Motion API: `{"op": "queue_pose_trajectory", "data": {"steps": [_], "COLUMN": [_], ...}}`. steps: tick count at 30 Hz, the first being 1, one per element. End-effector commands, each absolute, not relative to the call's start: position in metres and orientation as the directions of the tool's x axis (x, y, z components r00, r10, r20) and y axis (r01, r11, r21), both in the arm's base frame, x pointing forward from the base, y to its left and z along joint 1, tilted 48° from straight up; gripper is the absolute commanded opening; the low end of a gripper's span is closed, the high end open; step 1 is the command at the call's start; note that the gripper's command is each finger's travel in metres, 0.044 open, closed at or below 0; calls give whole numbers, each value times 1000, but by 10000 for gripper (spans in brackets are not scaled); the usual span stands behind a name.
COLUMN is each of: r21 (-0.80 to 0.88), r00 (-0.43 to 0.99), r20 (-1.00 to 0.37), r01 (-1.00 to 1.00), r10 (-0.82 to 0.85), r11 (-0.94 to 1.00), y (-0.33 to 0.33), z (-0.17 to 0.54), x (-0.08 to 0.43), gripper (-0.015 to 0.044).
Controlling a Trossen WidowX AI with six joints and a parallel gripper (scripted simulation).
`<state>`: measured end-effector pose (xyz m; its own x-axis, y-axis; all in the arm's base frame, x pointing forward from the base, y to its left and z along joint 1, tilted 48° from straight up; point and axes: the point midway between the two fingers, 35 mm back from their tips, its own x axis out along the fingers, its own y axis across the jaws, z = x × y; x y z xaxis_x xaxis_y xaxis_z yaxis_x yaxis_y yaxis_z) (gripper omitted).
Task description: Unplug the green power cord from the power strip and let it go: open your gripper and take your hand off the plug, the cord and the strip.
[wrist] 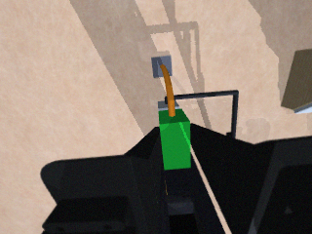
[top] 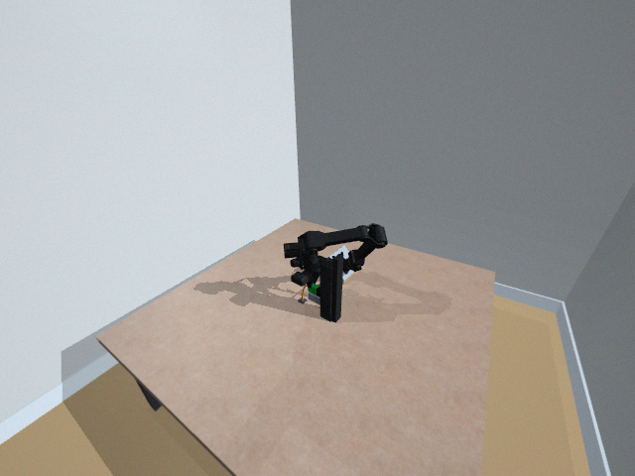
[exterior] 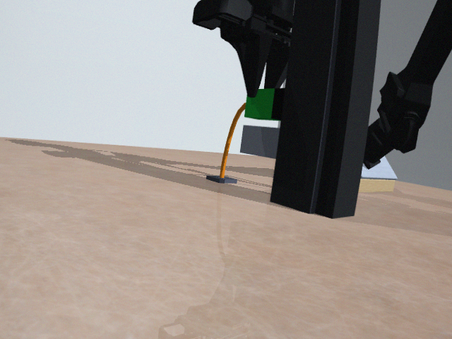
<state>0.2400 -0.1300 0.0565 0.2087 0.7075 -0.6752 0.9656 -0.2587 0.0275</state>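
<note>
The green plug (top: 313,289) (exterior: 259,108) (wrist: 175,151) is raised above the table beside a tall black upright block (top: 330,295) (exterior: 317,127), which hides its far black end in the exterior view. I cannot tell how far the plug sits in the power strip. An orange cord (exterior: 227,145) (wrist: 170,92) bends from the plug down to a small dark square base (exterior: 216,179) (wrist: 156,68) on the table. My gripper (exterior: 260,92) (wrist: 174,130) points down over the plug and is shut on it, one finger on each side.
A grey block (exterior: 258,140) shows below the plug. A thin black frame (wrist: 236,114) stands right of the cord in the wrist view. A pale slab with a wooden side (exterior: 378,185) (wrist: 298,80) lies beyond the black upright block. The arm's base section is near this slab.
</note>
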Motion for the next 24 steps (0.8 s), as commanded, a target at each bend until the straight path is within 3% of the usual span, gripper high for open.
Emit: {"op": "queue_pose_trajectory", "data": {"steps": [1,24], "r21": [28,28], "r00": [209,211], "r20": [-676,-678], "r01": [966,965], "r10": [707,705], "r11": [-259,-261], "y": [-134,-161], "z": [53,27], "x": [240,234], "gripper": [0,0]}}
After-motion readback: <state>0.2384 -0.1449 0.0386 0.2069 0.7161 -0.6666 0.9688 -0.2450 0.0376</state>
